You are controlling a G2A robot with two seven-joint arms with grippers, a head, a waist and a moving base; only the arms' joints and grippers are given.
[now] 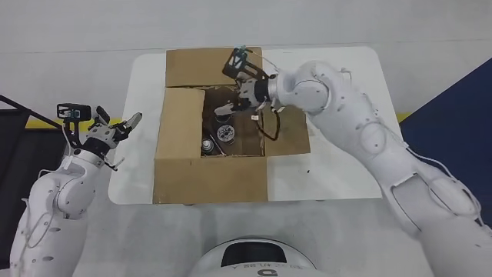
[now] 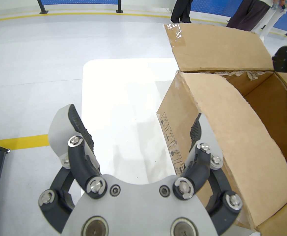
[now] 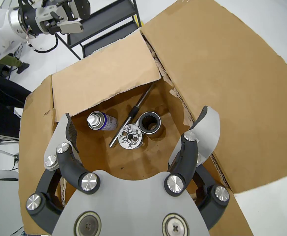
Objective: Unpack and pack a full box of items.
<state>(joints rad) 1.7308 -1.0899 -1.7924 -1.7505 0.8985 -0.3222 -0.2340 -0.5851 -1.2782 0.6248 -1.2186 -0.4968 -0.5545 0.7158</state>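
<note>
Box [image 1: 211,178] stands open on the white bench [image 1: 142,85], its flaps hiding part of the floor. Inside lie a spray can [image 3: 101,122], rod [image 3: 133,112], metal disc [image 3: 129,137] and black ring [image 3: 150,123]. Right hand [image 3: 136,117] hovers above them, spread and empty. Left hand [image 2: 135,114], also released and empty, is near the box's side wall, where the printed symbols [image 2: 171,143] are too small to read.
</note>
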